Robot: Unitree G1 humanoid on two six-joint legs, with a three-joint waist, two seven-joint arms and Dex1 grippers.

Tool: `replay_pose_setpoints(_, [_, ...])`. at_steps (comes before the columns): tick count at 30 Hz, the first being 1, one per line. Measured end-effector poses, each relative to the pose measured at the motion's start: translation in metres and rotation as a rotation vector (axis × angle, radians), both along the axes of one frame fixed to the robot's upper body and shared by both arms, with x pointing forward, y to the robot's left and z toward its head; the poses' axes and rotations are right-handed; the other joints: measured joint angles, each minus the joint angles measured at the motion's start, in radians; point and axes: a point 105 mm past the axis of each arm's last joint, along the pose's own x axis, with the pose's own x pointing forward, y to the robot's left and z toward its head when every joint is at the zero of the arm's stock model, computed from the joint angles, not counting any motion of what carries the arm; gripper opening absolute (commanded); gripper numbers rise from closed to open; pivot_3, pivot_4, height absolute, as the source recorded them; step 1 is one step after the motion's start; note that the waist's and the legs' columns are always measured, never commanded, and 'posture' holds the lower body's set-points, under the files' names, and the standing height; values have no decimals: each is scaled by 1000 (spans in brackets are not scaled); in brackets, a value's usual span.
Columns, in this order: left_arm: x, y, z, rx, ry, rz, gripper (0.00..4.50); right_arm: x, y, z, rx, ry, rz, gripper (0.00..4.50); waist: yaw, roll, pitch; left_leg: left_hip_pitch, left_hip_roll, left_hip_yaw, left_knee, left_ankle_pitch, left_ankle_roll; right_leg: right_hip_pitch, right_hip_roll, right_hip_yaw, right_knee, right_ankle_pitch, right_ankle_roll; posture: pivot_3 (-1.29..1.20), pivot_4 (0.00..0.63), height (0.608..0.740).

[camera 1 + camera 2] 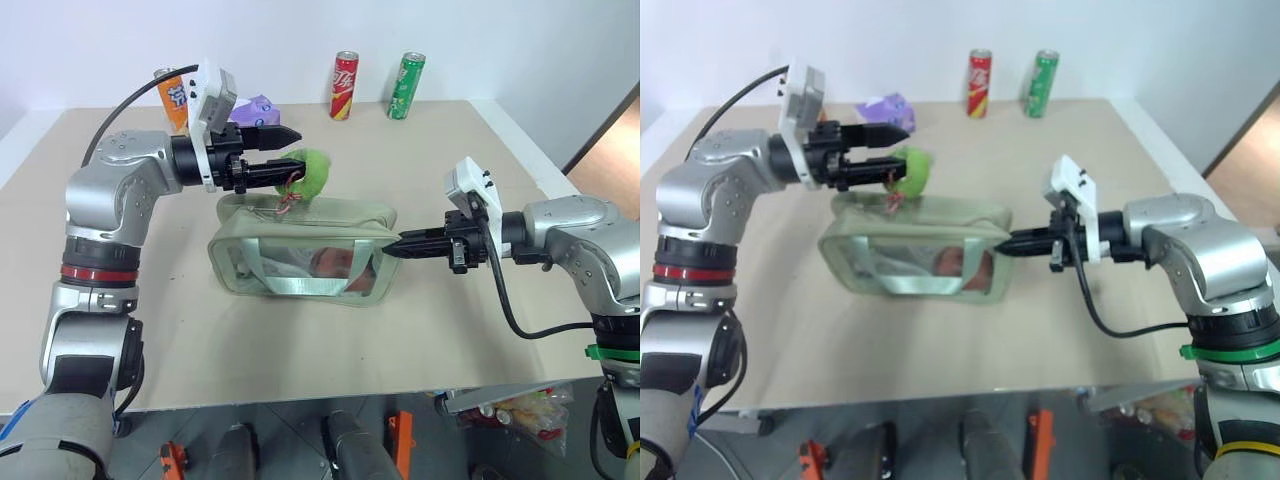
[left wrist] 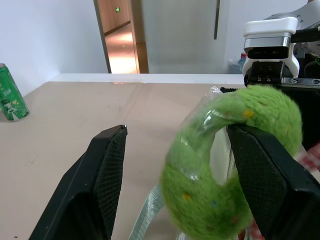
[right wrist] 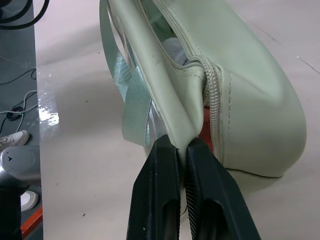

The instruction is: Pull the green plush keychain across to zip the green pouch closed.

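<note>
From the head cameras: the left gripper (image 1: 290, 150) reaches level over the far left end of the green pouch (image 1: 300, 262), its two black fingers parted one above the other. The green plush keychain (image 1: 312, 172) sits right at those fingertips, against the lower finger, with its red-pink string (image 1: 289, 197) trailing down to the pouch top just below. The right gripper (image 1: 392, 246) comes in from the opposite end, fingers pressed together on the pouch's upper right end. The pouch stands on the table (image 1: 450, 140), well short of the red can (image 1: 345, 85) and green can (image 1: 406, 86) beyond it

Left wrist view: the fingers (image 2: 102, 187) stand spread, and the plush lies against one of them with a clear gap to the other. I judge nothing is gripped here, so a pull now would probably slip. The plush should be centred between the pads and squeezed firmly, or taken close to its string, before any drag

Right wrist view: the fingers (image 3: 157, 192) pinch a fold of pouch fabric just beside the zipper end (image 3: 216, 95), where the teeth appear parted. That anchor looks sound. The pull should run straight along the zipper line toward this gripper, low and steady, with the pinched end kept taut so the slider does not snag
</note>
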Motion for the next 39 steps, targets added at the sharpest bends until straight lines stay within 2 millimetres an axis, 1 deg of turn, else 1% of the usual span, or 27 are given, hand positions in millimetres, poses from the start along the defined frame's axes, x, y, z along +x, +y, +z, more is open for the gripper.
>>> replay_pose_setpoints(6, [-2, 6, 4, -7, 1, 8, 3357, 1, 1, 1, 3, -2, 4, 0, -2, 0, 0, 0, 0, 0, 0, 0, 0, 0, 0, 0, 0, 0, 0, 0, 150, 740])
replay_pose_setpoints(9, [-4, 6, 5, -17, 18, -2, 4073, 1, 1, 1, 6, -1, 4, 0, -2, 0, 0, 0, 0, 0, 0, 0, 0, 0, 0, 0, 0, 0, 0, 0, 150, 740])
replay_pose_setpoints(10, [-4, 6, 4, -12, 24, -6, 4388, 1, 2, 1, 6, 0, 4, 0, -2, 0, 0, 0, 0, 0, 0, 0, 0, 0, 0, 0, 0, 0, 0, 0, 150, 740])
replay_pose_setpoints(12, [-8, 5, 0, 48, 14, -19, 4388, 1, 2, 1, 6, 0, 6, 0, -3, 0, 0, 0, 0, 0, 0, 0, 0, 0, 0, 0, 0, 0, 0, 0, 150, 740])
replay_pose_setpoints(14, [-13, 8, -2, 113, -2, -28, 4388, 1, 3, 0, 7, 1, 7, 0, -4, 0, 0, 1, 0, 0, -1, 0, 0, 0, 0, 0, 0, 0, 0, 0, 150, 740])
replay_pose_setpoints(19, [-19, 32, -7, 242, -22, -13, 4388, 1, 3, 0, 7, 1, 7, 0, -4, 0, 0, 1, 1, 0, -2, 0, 0, -1, 1, 0, 0, -1, -1, 0, 150, 740])
replay_pose_setpoints(23, [-20, 42, -9, 319, -52, 6, 4388, 1, 3, 0, 7, 1, 7, 0, -4, 0, 0, 0, 1, 0, -1, 0, 0, 0, 0, 0, 0, 0, -1, 0, 150, 740])
replay_pose_setpoints(26, [-18, 49, -8, 329, -50, 26, 4388, 1, 3, 0, 9, 1, 8, 0, -4, 0, 0, 0, 1, 0, -1, 0, 0, -1, 1, 0, 0, -1, -1, 0, 150, 740])
replay_pose_setpoints(28, [-19, 54, -2, 317, -49, 42, 4388, 1, 4, 0, 11, 1, 10, 0, -5, 0, 0, 0, 1, 0, -1, 0, 0, -1, 1, 0, 0, -1, -1, 0, 150, 740])
replay_pose_setpoints(31, [-30, 70, 11, 263, -48, 62, 4388, 1, 5, 0, 13, 3, 14, 0, -8, 0, 0, 1, 2, 1, -3, -1, 1, -2, 1, 0, 0, -1, -2, 0, 150, 740])
replay_pose_setpoints(32, [-36, 76, 10, 249, -41, 66, 4388, 1, 5, 0, 14, 3, 15, 0, -9, 1, 0, 1, 2, 1, -4, -1, 2, -2, 1, 0, 0, -2, -3, 0, 150, 740])
replay_pose_setpoints(33, [-40, 81, 8, 241, -28, 69, 4388, 1, 5, -1, 13, 4, 13, 0, -8, 1, 0, 1, 2, 1, -4, -1, 2, -1, 1, -1, 1, -3, -3, 0, 150, 740])
replay_pose_setpoints(34, [-44, 87, 1, 231, -5, 78, 4388, 1, 5, 0, 14, 2, 15, 0, -7, 1, 0, 2, 2, 0, -4, -1, 2, -1, 1, -1, 1, -3, -3, 0, 150, 740])
replay_pose_setpoints(36, [-51, 102, -23, 199, 89, 103, 4388, 1, 5, -1, 15, 6, 13, 0, -7, 1, 0, 1, 3, 0, -4, -1, 2, -1, 1, -2, 1, -3, -4, 0, 150, 740])
replay_pose_setpoints(37, [-52, 107, -31, 180, 126, 116, 4388, 1, 5, -2, 15, 6, 12, 0, -6, 0, 0, 1, 3, -1, -3, -1, 2, -1, 1, -3, 2, -3, -4, 0, 150, 740])
replay_pose_setpoints(39, [-54, 115, -37, 138, 165, 149, 4388, 1, 5, -2, 15, 6, 13, 0, -6, 0, 0, 1, 3, -2, -2, -1, 2, -1, 1, -4, 2, -4, -4, 0, 150, 740])
